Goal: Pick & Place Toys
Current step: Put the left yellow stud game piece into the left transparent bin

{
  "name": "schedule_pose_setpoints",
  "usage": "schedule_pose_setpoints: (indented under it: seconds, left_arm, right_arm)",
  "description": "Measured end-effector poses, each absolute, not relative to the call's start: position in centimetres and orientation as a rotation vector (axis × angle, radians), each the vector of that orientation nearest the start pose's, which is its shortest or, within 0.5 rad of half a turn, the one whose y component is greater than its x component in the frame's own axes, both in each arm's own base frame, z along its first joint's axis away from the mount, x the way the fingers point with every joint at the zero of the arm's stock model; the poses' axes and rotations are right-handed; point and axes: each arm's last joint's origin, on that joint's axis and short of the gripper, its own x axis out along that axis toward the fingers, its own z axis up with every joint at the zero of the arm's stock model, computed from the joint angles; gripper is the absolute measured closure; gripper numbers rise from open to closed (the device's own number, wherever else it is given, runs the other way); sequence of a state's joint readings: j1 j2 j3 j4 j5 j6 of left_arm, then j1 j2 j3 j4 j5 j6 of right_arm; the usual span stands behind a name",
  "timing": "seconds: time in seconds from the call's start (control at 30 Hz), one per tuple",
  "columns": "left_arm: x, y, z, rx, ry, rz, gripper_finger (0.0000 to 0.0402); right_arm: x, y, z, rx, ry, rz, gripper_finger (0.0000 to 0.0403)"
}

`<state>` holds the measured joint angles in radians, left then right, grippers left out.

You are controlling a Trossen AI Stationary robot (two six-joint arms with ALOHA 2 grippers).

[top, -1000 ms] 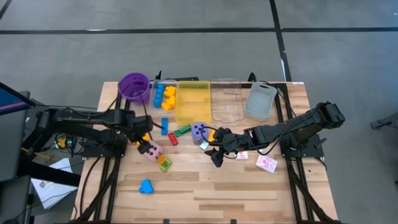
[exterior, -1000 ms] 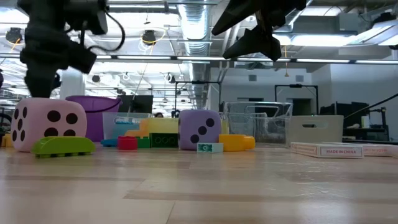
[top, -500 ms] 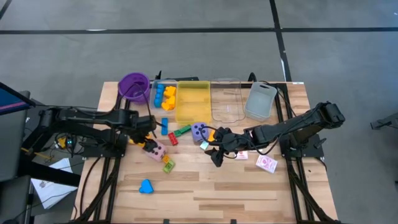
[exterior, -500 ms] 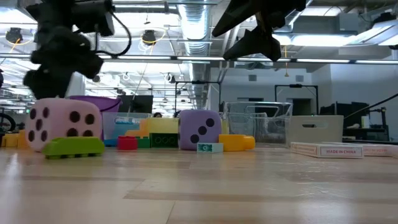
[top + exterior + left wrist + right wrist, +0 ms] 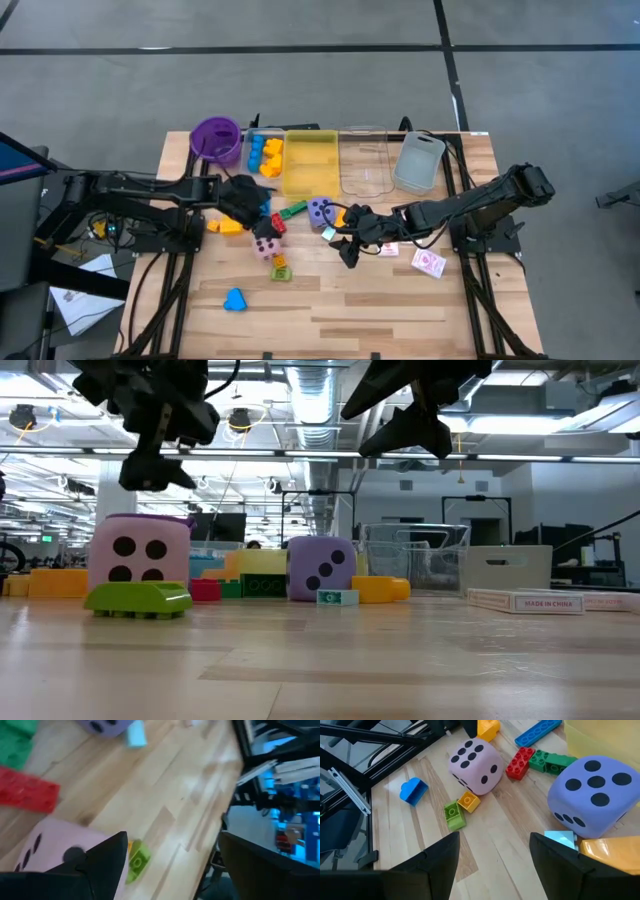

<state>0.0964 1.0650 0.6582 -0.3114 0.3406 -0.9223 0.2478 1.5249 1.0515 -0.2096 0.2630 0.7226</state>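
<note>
The pink die (image 5: 265, 245) rests on the table, with a green-and-yellow block (image 5: 280, 268) against its near side. My left gripper (image 5: 258, 214) hovers open just above and left of it (image 5: 150, 465), fingers slanting down; the low view shows a gap between the fingertips and the die's top (image 5: 140, 525). The purple die (image 5: 320, 210) rests on the table near the middle beside red (image 5: 277, 223) and green (image 5: 292, 210) blocks. My right gripper (image 5: 345, 250) hangs open above the table right of the purple die (image 5: 592, 795), nothing between its fingers.
Along the far edge stand a purple cup (image 5: 215, 138), a clear tray with yellow and blue blocks (image 5: 263, 152), a yellow tray (image 5: 310, 162), a clear tray (image 5: 363, 160) and a grey tray (image 5: 418, 163). A yellow block (image 5: 228, 226), a blue block (image 5: 235, 299) and cards (image 5: 428, 262) lie loose.
My left gripper has gone toward the table's right edge, risen, and tipped from pointing steeply down to a shallower slant. The pink die has shifted toward the right and turned with the same face still up; the green-and-yellow block beside it has slid along. A yellow block now shows behind the gripper.
</note>
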Motion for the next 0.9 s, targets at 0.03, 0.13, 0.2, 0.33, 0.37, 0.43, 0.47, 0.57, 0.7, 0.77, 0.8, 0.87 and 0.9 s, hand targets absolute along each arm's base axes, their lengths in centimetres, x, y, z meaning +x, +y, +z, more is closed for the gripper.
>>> schedule_pose_setpoints:
  seconds: [0.03, 0.13, 0.2, 0.33, 0.37, 0.43, 0.47, 0.57, 0.7, 0.77, 0.8, 0.87, 0.9]
  left_arm:
    - [21.1, 1.1, 23.2, -1.030, 0.765, 0.089, 0.0096]
    - [20.7, 1.3, 23.4, -0.981, 0.774, 0.019, 0.0096]
    - [20.4, 1.4, 23.8, -0.944, 0.755, -0.024, 0.0096]
    - [19.5, 1.3, 24.2, -0.890, 0.759, -0.045, 0.0096]
    - [19.3, 1.3, 24.2, -0.876, 0.770, -0.045, 0.0096]
    - [18.6, 1.3, 24.0, -0.858, 0.816, -0.013, 0.0096]
    - [18.3, 1.3, 23.7, -0.855, 0.847, 0.017, 0.0096]
    - [17.5, 1.3, 23.0, -0.841, 0.938, 0.112, 0.0096]
    - [16.7, 1.3, 22.4, -0.779, 1.032, 0.162, 0.0096]
    - [16.4, 1.3, 22.2, -0.755, 1.063, 0.165, 0.0096]
    - [16.3, 1.3, 22.2, -0.746, 1.074, 0.164, 0.0096]
    - [16.1, 1.3, 22.1, -0.725, 1.094, 0.157, 0.0096]
    - [16.1, 1.3, 22.0, -0.707, 1.104, 0.155, 0.0096]
  right_arm:
    - [31.9, 7.3, 24.9, 0.523, 0.620, -0.250, 0.0168]
    - [31.9, 7.3, 24.9, 0.509, 0.621, -0.245, 0.0168]
    - [31.9, 7.3, 24.9, 0.501, 0.622, -0.242, 0.0168]
    - [31.9, 7.3, 24.9, 0.500, 0.622, -0.241, 0.0168]
    - [31.9, 7.3, 24.9, 0.500, 0.622, -0.241, 0.0168]
    - [31.9, 7.3, 24.9, 0.500, 0.622, -0.241, 0.0168]
    - [31.9, 7.3, 24.9, 0.500, 0.622, -0.241, 0.0168]
    - [31.9, 7.3, 24.9, 0.498, 0.623, -0.240, 0.0168]
    - [31.9, 7.3, 24.9, 0.489, 0.624, -0.235, 0.0168]
    - [31.9, 7.3, 24.9, 0.476, 0.626, -0.230, 0.0168]
    - [31.9, 7.3, 24.9, 0.476, 0.626, -0.230, 0.0168]
    - [31.9, 7.3, 24.9, 0.474, 0.626, -0.229, 0.0168]
    - [31.9, 7.3, 24.9, 0.473, 0.626, -0.229, 0.0168]
